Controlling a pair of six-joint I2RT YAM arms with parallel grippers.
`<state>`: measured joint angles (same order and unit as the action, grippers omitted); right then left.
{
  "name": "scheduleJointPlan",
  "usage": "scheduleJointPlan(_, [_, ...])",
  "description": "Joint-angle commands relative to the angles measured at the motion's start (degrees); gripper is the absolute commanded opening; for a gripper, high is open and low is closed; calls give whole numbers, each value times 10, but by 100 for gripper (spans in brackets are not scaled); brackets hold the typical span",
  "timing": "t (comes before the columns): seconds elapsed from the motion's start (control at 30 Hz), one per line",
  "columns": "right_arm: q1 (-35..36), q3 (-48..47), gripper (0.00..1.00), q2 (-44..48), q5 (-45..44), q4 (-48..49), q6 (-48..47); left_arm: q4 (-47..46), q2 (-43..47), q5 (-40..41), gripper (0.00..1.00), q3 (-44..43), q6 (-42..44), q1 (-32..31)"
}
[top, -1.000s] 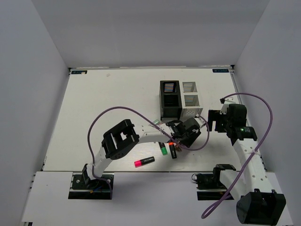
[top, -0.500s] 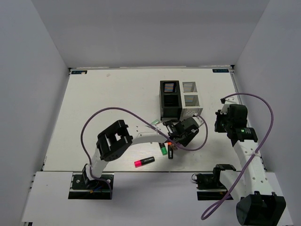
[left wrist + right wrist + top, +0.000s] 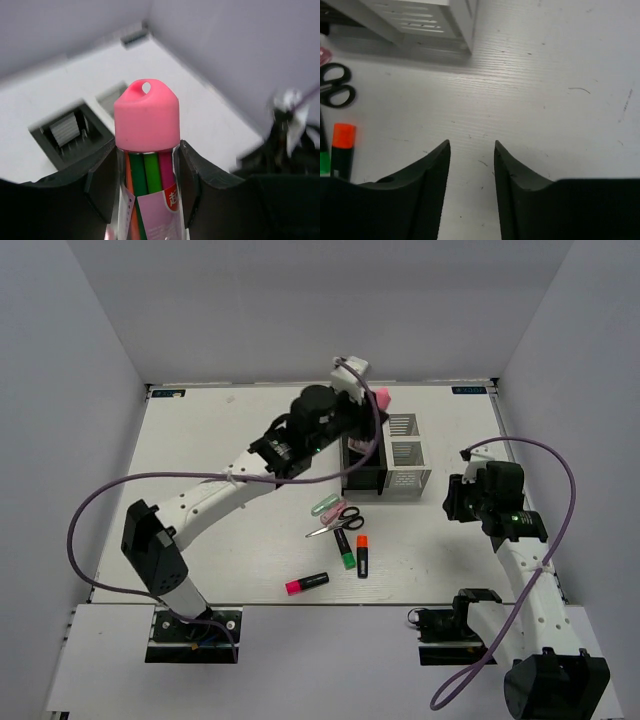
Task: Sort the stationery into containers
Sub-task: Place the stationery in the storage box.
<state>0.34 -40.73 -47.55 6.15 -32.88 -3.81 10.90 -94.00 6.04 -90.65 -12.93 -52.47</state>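
- Left gripper [image 3: 147,175] pinches the pink tube [image 3: 146,117] above the black organizer [image 3: 80,147] at lower left; dropped off-centre, it could clip the rim.
- Right gripper [image 3: 470,160]: spread, empty.

pink tube cap [image 3: 146,117]: smooth, matt plastic
pink tube body [image 3: 150,185]: clear glossy plastic, paper label
table [image 3: 545,75]: white, matt, finely grained, scuffed
white organizer [image 3: 420,20]: matt plastic
scissors [image 3: 337,92]: glossy black plastic handles

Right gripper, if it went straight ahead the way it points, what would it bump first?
Probably the bare table, just before the white organizer, though depth is hard to judge.
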Motion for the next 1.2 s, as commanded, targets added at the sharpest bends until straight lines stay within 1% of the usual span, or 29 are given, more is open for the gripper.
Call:
scheduleJointPlan(0.0, [12, -7, 36, 8, 79, 19, -32, -270, -2, -102, 0, 56, 11, 81])
scheduleJointPlan(0.03, [12, -6, 28, 7, 88, 19, -45, -305, -11, -148, 0, 79, 0, 97])
scheduleJointPlan(0.07, [12, -3, 11, 10, 109, 19, -49, -332, -22, -169, 0, 79, -39, 112])
scheduleJointPlan(0.1, [12, -1, 4, 8, 114, 19, -51, -400, -35, -197, 0, 73, -54, 156])
scheduleJointPlan(0.13, [13, 2, 0, 9, 121, 19, -58, -457, -84, -258, 0, 64, -74, 169])
scheduleJointPlan(0.17, [15, 5, 0, 7, 133, 19, -63, -516, -103, -272, 0, 34, -125, 178])
scheduleJointPlan(0.2, [15, 7, 0, 5, 135, 19, -66, -552, -140, -297, 0, 26, -133, 201])
scheduleJointPlan(0.23, [13, 7, 0, 4, 134, 24, -68, -613, -178, -309, 0, 15, -141, 207])
scheduleJointPlan(0.27, [17, 7, 0, -2, 137, 23, -69, -640, -208, -310, 0, -28, -183, 216])
scheduleJointPlan(0.3, [17, 6, 0, -4, 137, 21, -72, -636, -240, -314, 0, -47, -191, 222])
scheduleJointPlan(0.33, [16, 5, 0, -6, 135, 22, -73, -629, -251, -318, 0, -64, -195, 223])
scheduleJointPlan(0.37, [17, 4, 0, -11, 131, 19, -73, -624, -274, -314, 0, -99, -199, 225])
scheduleJointPlan(0.43, [18, 5, 0, -14, 127, 20, -75, -607, -310, -319, 0, -129, -196, 224])
scheduleJointPlan(0.53, [17, 5, 0, -17, 123, 21, -78, -604, -332, -330, 0, -156, -198, 222])
scheduleJointPlan(0.67, [19, 1, 0, -24, 121, 19, -79, -601, -356, -344, 0, -150, -200, 222])
scheduleJointPlan(0.87, [22, 1, 0, -29, 121, 17, -83, -603, -360, -370, 0, -91, -171, 220])
scheduleJointPlan(1.17, [22, 0, 0, -33, 125, 13, -88, -550, -398, -390, 0, -137, -134, 219])
